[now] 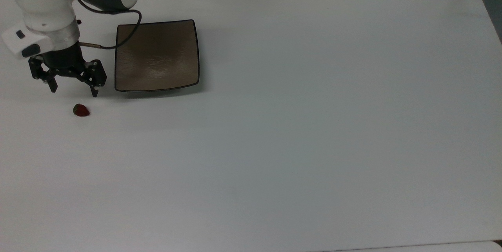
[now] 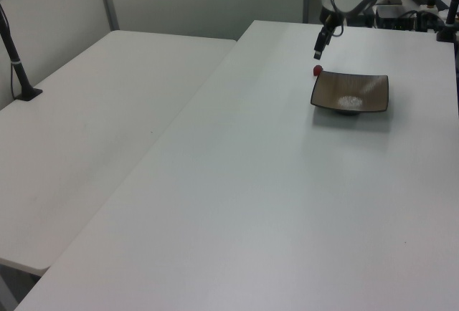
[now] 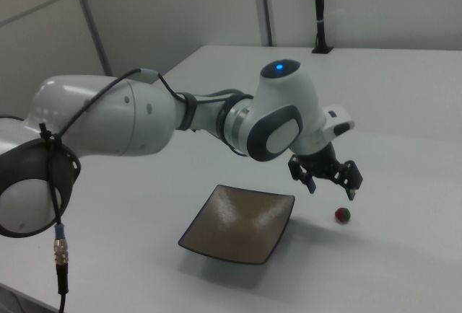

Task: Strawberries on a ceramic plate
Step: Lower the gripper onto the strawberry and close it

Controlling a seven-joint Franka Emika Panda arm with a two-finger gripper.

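My pincer (image 1: 73, 90) hangs over the white table (image 1: 313, 126) with its two black fingers (image 1: 94, 92) spread wide apart, and it holds nothing. In the top view it sits at the far left, just to the left of the square brown plate (image 1: 157, 55). The little red strawberry (image 1: 81, 110) lies on the table just below my fingertips in the top view, not touching them, and near the plate's lower left corner. In the right view my pincer (image 3: 332, 185) hovers a bit above the strawberry (image 3: 343, 215), which rests to the right of the plate (image 3: 240, 223). The plate has no food on it.
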